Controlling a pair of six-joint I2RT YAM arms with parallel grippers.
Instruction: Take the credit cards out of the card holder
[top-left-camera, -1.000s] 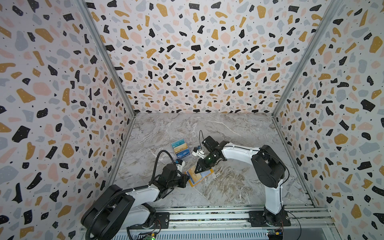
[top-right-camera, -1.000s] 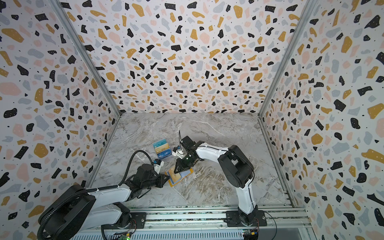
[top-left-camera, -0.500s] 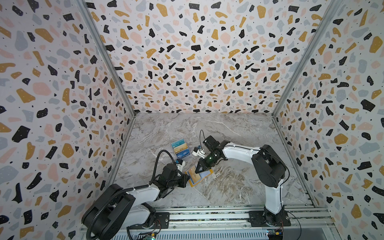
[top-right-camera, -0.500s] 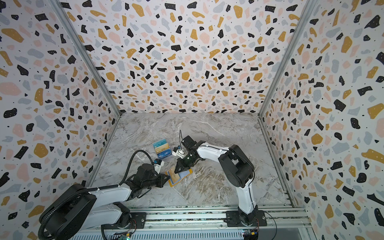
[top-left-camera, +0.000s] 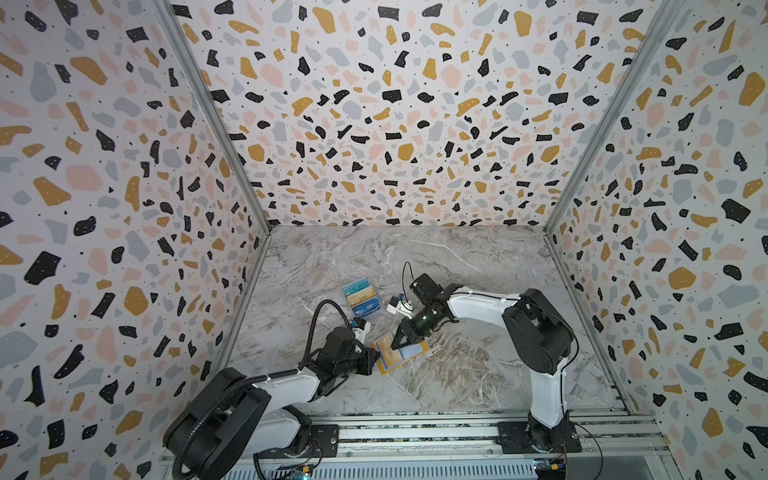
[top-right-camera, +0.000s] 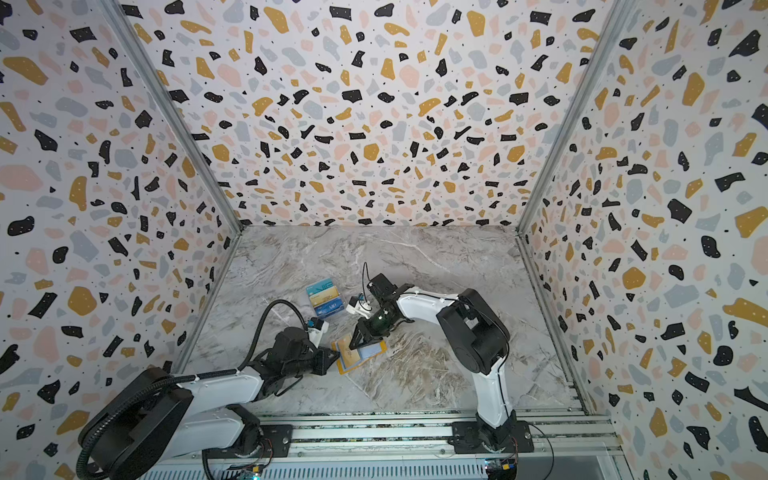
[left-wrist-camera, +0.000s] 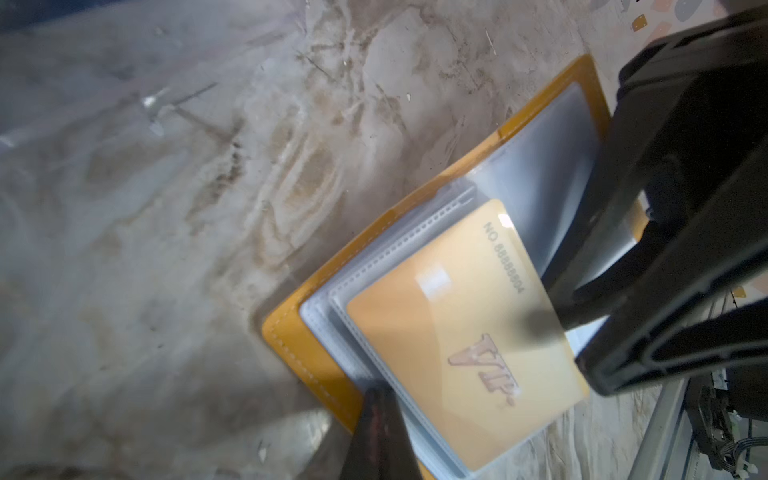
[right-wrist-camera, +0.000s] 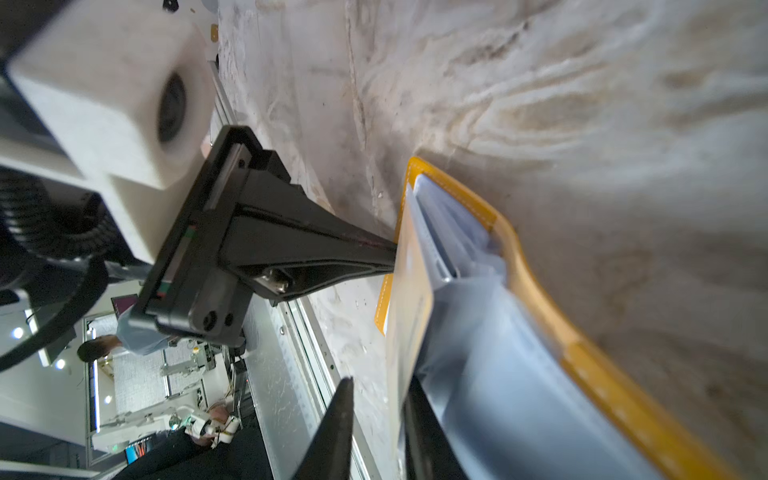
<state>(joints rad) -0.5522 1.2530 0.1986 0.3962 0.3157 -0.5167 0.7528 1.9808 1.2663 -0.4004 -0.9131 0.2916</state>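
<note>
Gold VIP card (left-wrist-camera: 436, 332) inside yellow card holder (left-wrist-camera: 297, 351).

We see the yellow card holder (right-wrist-camera: 582, 361) lying open on the gray table (right-wrist-camera: 582, 83), with clear pockets (right-wrist-camera: 498, 374) inside. A gold card (right-wrist-camera: 409, 299) sticks out of it. The left gripper (right-wrist-camera: 392, 257) has its tips pressed together, touching the holder's edge. The right gripper (right-wrist-camera: 380, 390) has its tips a little apart, and the card's end sits just by one of them.

My left arm (top-left-camera: 286, 384) and right arm (top-left-camera: 478, 307) wear white shells between black joints, with a ribbed black cable (right-wrist-camera: 41, 216), a boxy white wrist camera (right-wrist-camera: 112, 95) and a silver screw (right-wrist-camera: 276, 282) in my black left gripper (right-wrist-camera: 392, 253).
</note>
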